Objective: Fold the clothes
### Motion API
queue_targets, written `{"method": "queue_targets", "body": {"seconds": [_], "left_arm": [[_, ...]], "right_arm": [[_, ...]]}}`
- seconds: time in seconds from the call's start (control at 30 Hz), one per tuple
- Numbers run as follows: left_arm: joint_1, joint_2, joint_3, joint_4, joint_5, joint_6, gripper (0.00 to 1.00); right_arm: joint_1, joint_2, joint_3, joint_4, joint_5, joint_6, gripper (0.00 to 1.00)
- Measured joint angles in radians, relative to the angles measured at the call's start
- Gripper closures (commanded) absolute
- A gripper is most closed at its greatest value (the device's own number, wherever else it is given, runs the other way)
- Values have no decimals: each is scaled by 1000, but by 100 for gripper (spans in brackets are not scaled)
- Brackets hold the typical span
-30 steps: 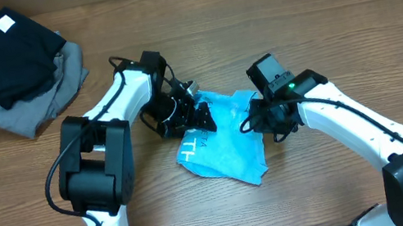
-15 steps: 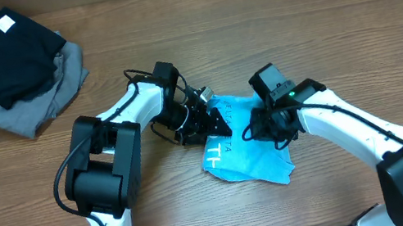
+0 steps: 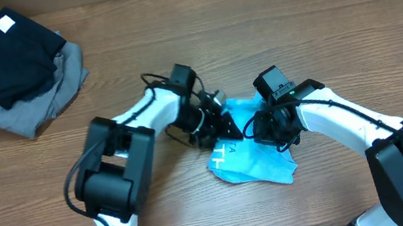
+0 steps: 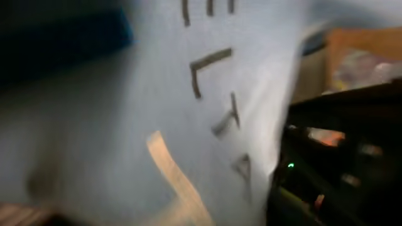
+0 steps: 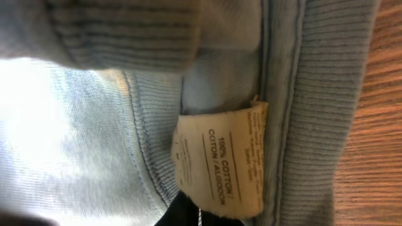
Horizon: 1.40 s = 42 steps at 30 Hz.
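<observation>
Far left on the brown wood-grain counter (image 3: 335, 23): a black folded garment (image 3: 4, 52) with a small white square tag (image 3: 4, 24), stacked on a grey folded garment (image 3: 42, 104). Well apart from everything else.

Toward the middle: the white-and-black left arm (image 3: 136, 120), reaching rightward, left hand (image 3: 225, 128) at the left edge of the sky-blue T-shirt (image 3: 256, 161). Cannot tell whether released or clenched; in the left wrist view only blurred pale-blue cloth (image 4: 125, 113) with dark lettering (image 4: 213, 81) close to the lens.

Between the two hands, right of centre: the soft short-sleeved shirt itself, loosely folded into a small bundle on the counter, not spread flat. Long axis from the far end, between the hands, slanting down toward the near right. White printed lettering (image 3: 221, 155) on the near-left part. Neck end at the far end, by the right hand.

Right of that: right hand (image 3: 271, 127) clenched, grasping the shirt's upper right edge, on the white-and-black right arm (image 3: 344, 117). In the right wrist view, ribbed collar (image 5: 314, 94) and a white fabric-content label (image 5: 220, 163) filling the frame, with a strip of counter wood (image 5: 377, 157) at the right edge.
</observation>
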Motion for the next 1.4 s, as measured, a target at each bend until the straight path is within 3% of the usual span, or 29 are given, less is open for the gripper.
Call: {"method": "queue_targets", "body": {"seconds": [0.07, 0.1, 0.27, 0.4, 0.53, 0.7, 0.9, 1.17, 1.2, 1.3, 1.4], "left_arm": [[-18, 7, -10, 3, -15, -18, 93], [-22, 8, -11, 2, -14, -22, 96], [-11, 8, -11, -15, -13, -34, 96], [35, 6, 8, -134, -48, -1, 96], [156, -7, 97, -293, -105, 73, 96], [373, -58, 359, -381, -148, 189, 96], [651, -103, 618, -224, -161, 230, 96], [956, -110, 653, 51, -180, 187, 96], [978, -110, 653, 76, -188, 180, 89], [1029, -102, 653, 113, -209, 172, 0], [1049, -72, 654, 117, -222, 156, 0]], "right_arm": [[-3, 0, 0, -2, 0, 1, 96], [-3, 0, 0, -4, 0, 0, 96], [-4, -1, 16, -69, 1, 1, 96], [-3, -47, 56, -169, 4, -6, 96], [-4, -182, 185, -251, 5, -20, 96], [-4, -354, 350, -263, 5, -31, 95], [-4, -390, 373, -308, 5, -34, 95], [-4, -355, 370, -333, 4, -34, 96], [-4, -355, 370, -340, 4, -34, 96], [-4, -355, 370, -370, 4, -34, 96], [-4, -355, 370, -391, 4, -34, 96]]}}
